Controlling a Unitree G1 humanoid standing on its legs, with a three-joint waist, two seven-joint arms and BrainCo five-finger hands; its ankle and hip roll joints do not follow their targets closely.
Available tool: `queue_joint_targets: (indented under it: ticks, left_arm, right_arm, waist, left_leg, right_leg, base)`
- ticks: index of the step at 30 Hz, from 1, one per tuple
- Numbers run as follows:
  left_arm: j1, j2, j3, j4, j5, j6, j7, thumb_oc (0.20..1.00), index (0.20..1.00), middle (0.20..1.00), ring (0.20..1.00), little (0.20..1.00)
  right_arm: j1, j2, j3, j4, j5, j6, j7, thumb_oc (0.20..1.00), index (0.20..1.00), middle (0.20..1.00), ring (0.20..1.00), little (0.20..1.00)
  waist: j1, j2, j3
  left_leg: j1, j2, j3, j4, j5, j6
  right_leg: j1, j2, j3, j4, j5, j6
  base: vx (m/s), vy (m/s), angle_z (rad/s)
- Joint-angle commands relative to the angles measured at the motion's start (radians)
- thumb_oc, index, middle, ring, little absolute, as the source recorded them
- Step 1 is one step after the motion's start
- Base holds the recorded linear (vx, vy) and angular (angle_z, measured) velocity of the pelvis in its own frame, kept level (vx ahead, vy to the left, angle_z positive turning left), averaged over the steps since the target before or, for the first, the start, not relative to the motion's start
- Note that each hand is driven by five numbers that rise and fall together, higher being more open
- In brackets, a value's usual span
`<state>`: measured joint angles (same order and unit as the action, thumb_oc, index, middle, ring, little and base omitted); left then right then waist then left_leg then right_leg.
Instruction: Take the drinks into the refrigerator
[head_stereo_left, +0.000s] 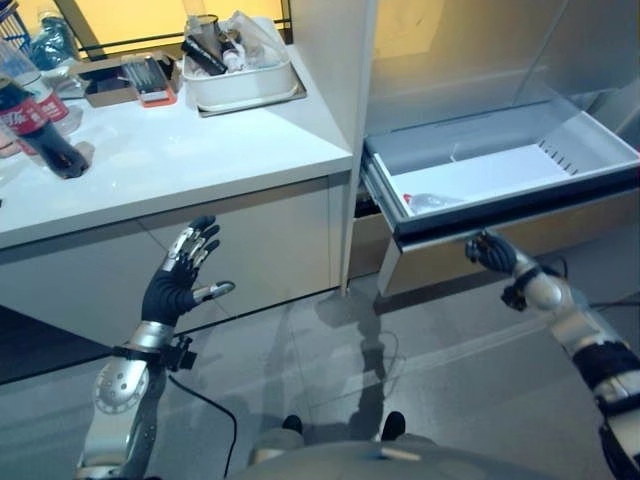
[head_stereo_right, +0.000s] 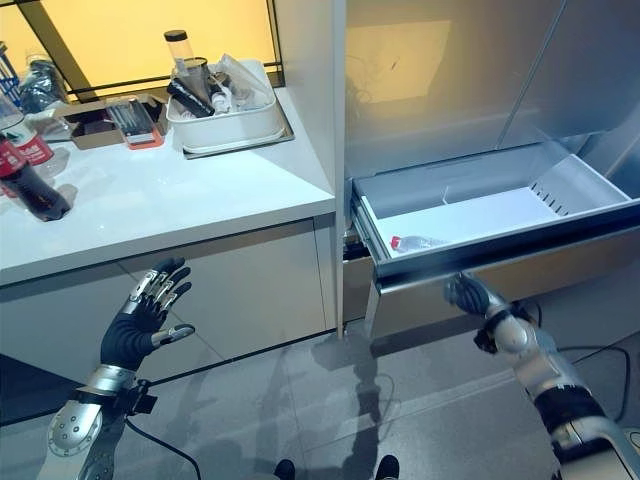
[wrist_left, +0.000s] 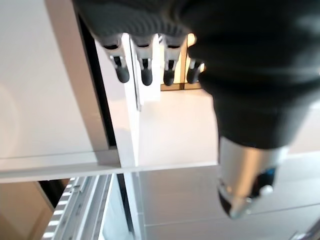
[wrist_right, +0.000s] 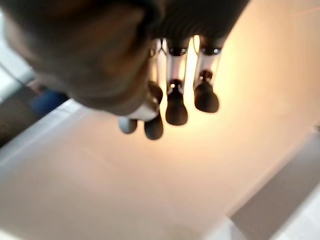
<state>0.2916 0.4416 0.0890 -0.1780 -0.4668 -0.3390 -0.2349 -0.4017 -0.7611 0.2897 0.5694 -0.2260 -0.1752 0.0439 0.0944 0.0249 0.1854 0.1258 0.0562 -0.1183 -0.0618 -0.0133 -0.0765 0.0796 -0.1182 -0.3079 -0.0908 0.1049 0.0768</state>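
A dark cola bottle (head_stereo_left: 42, 128) with a red label stands at the left end of the white counter (head_stereo_left: 200, 150). The refrigerator's lower drawer (head_stereo_left: 590, 145) is pulled out, and a clear bottle with a red cap (head_stereo_left: 432, 202) lies on its white floor. My right hand (head_stereo_left: 490, 252) is low against the drawer's dark front panel, its fingers (wrist_right: 176, 107) curled closed. My left hand (head_stereo_left: 180, 278) is raised in front of the counter's cabinet face, its fingers (wrist_left: 145, 70) spread open and empty.
A white tub (head_stereo_left: 242, 82) with bottles and wrapped items sits at the counter's back edge, with flat boxes (head_stereo_left: 148, 78) beside it. Another clear bottle with a red label (head_stereo_left: 48, 98) stands behind the cola. Grey floor (head_stereo_left: 400, 370) lies below.
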Motion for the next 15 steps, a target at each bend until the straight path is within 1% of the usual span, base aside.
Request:
queue_joint_targets:
  ticks: [1,3,4,5,7,12,15]
  left_arm:
    - [-0.041,0.062,-0.041,-0.083,-0.041,-0.05,0.014,1.0,1.0,1.0,1.0,1.0]
    - [-0.045,0.064,-0.04,-0.083,-0.042,-0.053,0.022,1.0,1.0,1.0,1.0,1.0]
    - [-0.048,0.067,-0.037,-0.085,-0.046,-0.055,0.031,1.0,1.0,1.0,1.0,1.0]
    - [-0.049,0.065,-0.035,-0.085,-0.046,-0.055,0.032,1.0,1.0,1.0,1.0,1.0]
    - [-0.051,0.067,-0.033,-0.084,-0.047,-0.056,0.045,1.0,1.0,1.0,1.0,1.0]
    - [-0.051,0.062,-0.022,-0.076,-0.038,-0.057,0.054,1.0,1.0,1.0,1.0,1.0]
    - [-0.057,0.057,-0.02,-0.071,-0.034,-0.059,0.056,1.0,1.0,1.0,1.0,1.0]
  right_arm:
    - [-0.334,-0.024,0.082,0.027,0.048,-0.037,-0.071,0.2,0.2,0.2,0.2,0.2]
    - [-0.422,-0.015,0.117,0.06,0.051,-0.035,-0.085,0.2,0.2,0.2,0.2,0.2]
    - [-0.507,-0.007,0.144,0.066,0.067,-0.035,-0.098,0.2,0.2,0.2,0.2,0.2]
    - [-0.513,-0.006,0.148,0.069,0.068,-0.035,-0.098,0.2,0.2,0.2,0.2,0.2]
    - [-0.598,0.029,0.165,0.083,0.1,-0.03,-0.112,0.2,0.2,0.2,0.2,0.2]
    - [-0.622,0.044,0.179,0.058,0.105,-0.03,-0.108,0.2,0.2,0.2,0.2,0.2]
    - [-0.57,0.039,0.162,0.011,0.102,-0.036,-0.103,0.2,0.2,0.2,0.2,0.2]
  waist:
    - [0.066,-0.051,-0.044]
    - [0.072,-0.051,-0.041]
    - [0.082,-0.054,-0.042]
    - [0.08,-0.053,-0.041]
    - [0.09,-0.054,-0.043]
    - [0.096,-0.051,-0.044]
    - [0.095,-0.05,-0.041]
  left_leg:
    - [-0.025,-0.114,-0.011,0.007,-0.051,0.118]
    - [-0.024,-0.115,-0.01,0.007,-0.05,0.12]
    - [-0.024,-0.116,-0.008,0.008,-0.051,0.12]
    - [-0.025,-0.116,-0.007,0.008,-0.051,0.12]
    - [-0.027,-0.118,-0.002,0.009,-0.051,0.12]
    - [-0.032,-0.119,0.007,0.013,-0.052,0.119]
    - [-0.032,-0.119,0.005,0.017,-0.055,0.118]
  right_leg:
    - [-0.05,-0.02,-0.002,0.138,-0.096,0.026]
    - [-0.051,-0.02,0.0,0.138,-0.093,0.027]
    - [-0.05,-0.021,0.0,0.137,-0.091,0.028]
    - [-0.051,-0.021,0.001,0.136,-0.09,0.028]
    - [-0.051,-0.022,0.004,0.127,-0.084,0.029]
    - [-0.049,-0.023,0.006,0.116,-0.08,0.031]
    - [-0.046,-0.022,0.003,0.12,-0.084,0.03]
  base:
    - [0.0,0.008,0.03]
    - [0.0,0.006,0.02]
    - [0.0,0.0,0.0]
    - [0.0,0.0,0.0]
    - [0.0,0.0,0.0]
    - [0.01,0.015,0.05]
    - [0.01,0.005,0.01]
